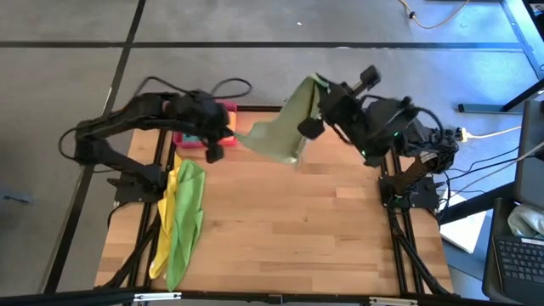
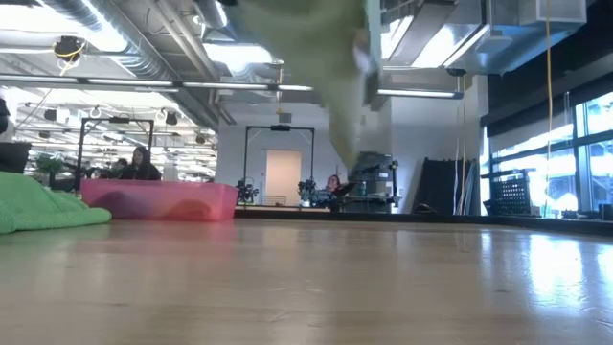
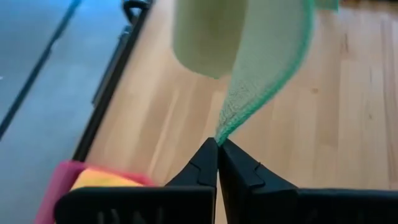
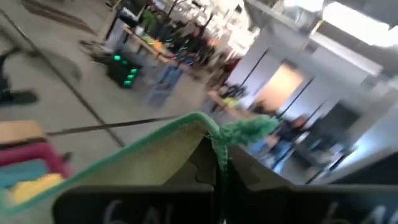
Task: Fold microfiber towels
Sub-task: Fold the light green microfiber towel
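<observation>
Large open lab or workshop hall: exposed ceiling ducts [image 2: 144, 43], strip lights [image 2: 235, 53], metal test frames [image 2: 278, 163], seated person [image 2: 140, 165] at benches, tall windows [image 2: 575, 153], concrete floor [image 1: 255, 25].

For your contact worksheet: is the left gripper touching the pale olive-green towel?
Touching. The left wrist view shows the left gripper with its fingers shut on a corner of the pale olive-green towel.
</observation>
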### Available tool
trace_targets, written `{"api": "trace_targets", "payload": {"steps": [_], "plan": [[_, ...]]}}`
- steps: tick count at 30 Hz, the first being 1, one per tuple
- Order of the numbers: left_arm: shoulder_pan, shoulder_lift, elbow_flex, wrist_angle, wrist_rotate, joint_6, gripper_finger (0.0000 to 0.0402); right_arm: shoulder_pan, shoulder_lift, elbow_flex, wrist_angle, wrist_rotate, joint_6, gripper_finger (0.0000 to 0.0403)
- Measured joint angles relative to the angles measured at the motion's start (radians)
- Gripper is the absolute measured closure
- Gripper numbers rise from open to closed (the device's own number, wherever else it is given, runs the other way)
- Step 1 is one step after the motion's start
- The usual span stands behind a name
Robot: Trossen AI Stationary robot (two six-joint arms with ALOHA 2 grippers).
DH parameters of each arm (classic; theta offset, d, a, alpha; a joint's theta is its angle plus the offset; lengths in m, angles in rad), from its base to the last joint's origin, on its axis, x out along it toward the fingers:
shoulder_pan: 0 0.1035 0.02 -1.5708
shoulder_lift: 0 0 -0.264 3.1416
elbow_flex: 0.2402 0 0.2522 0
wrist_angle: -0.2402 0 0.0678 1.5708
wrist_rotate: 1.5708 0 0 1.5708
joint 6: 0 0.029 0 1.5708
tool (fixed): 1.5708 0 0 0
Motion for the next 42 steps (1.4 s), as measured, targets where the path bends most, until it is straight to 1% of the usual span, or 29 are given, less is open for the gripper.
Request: {"api": "trace_targets", "payload": {"steps": [2,4,6,8,10,13,16,20,23,25,27,29,32,34,36,39,42], "plan": [[0.0,-0.051,0.001,-0.013,-0.03,-0.026,0.0401,-0.001,-0.007,0.0,-0.139,-0.022,0.206,0.0398],[0.0,-0.09,0.001,-0.035,-0.051,-0.052,0.0401,-0.014,-0.011,0.0,-0.263,-0.079,0.379,0.0398],[0.001,-0.127,0.001,-0.044,-0.064,-0.075,0.0401,-0.04,-0.013,0.0,-0.361,-0.158,0.504,0.0398],[0.001,-0.146,0.001,-0.068,-0.077,-0.095,0.0401,-0.068,-0.013,0.0,-0.43,-0.258,0.586,0.0398],[0.001,-0.157,0.001,-0.089,-0.079,-0.106,0.0401,-0.094,-0.012,0.0,-0.465,-0.346,0.619,0.0398],[0.001,-0.157,0.001,-0.124,-0.084,-0.124,0.0401,-0.133,-0.015,0.0,-0.497,-0.513,0.628,0.0398],[0.001,-0.156,0.0,-0.147,-0.096,-0.126,0.0401,-0.168,-0.024,0.0,-0.563,-0.633,0.639,0.0398],[0.001,-0.156,0.0,-0.15,-0.104,-0.15,0.0401,-0.223,-0.063,0.0,-0.696,-0.78,0.71,0.0398],[0.001,-0.156,0.0,-0.173,-0.108,-0.152,0.0401,-0.281,-0.088,0.0,-0.806,-0.946,0.737,0.0398],[0.001,-0.152,0.0,-0.19,-0.11,-0.142,0.0401,-0.32,-0.094,0.0,-0.878,-1.029,0.721,0.0398],[0.0,-0.133,0.0,-0.193,-0.124,-0.117,0.0401,-0.357,-0.094,0.0,-0.931,-1.062,0.66,0.0398],[0.001,-0.105,-0.001,-0.202,-0.17,-0.079,0.0401,-0.388,-0.094,-0.006,-0.951,-1.061,0.571,0.0398],[0.021,-0.063,-0.001,-0.199,-0.261,-0.01,0.0402,-0.442,-0.094,-0.037,-0.922,-1.058,0.44,0.0398],[0.053,-0.035,-0.001,-0.186,-0.293,0.039,0.0402,-0.481,-0.093,-0.064,-0.896,-1.057,0.362,0.0398],[0.09,-0.011,-0.001,-0.166,-0.302,0.084,0.0401,-0.515,-0.093,-0.093,-0.876,-1.057,0.302,0.0398],[0.131,0.003,-0.001,-0.162,-0.303,0.099,0.0401,-0.558,-0.093,-0.125,-0.884,-1.056,0.27,0.0398],[0.155,-0.001,-0.001,-0.212,-0.292,0.088,0.0401,-0.572,-0.099,-0.159,-0.914,-1.066,0.254,0.0398]]}}
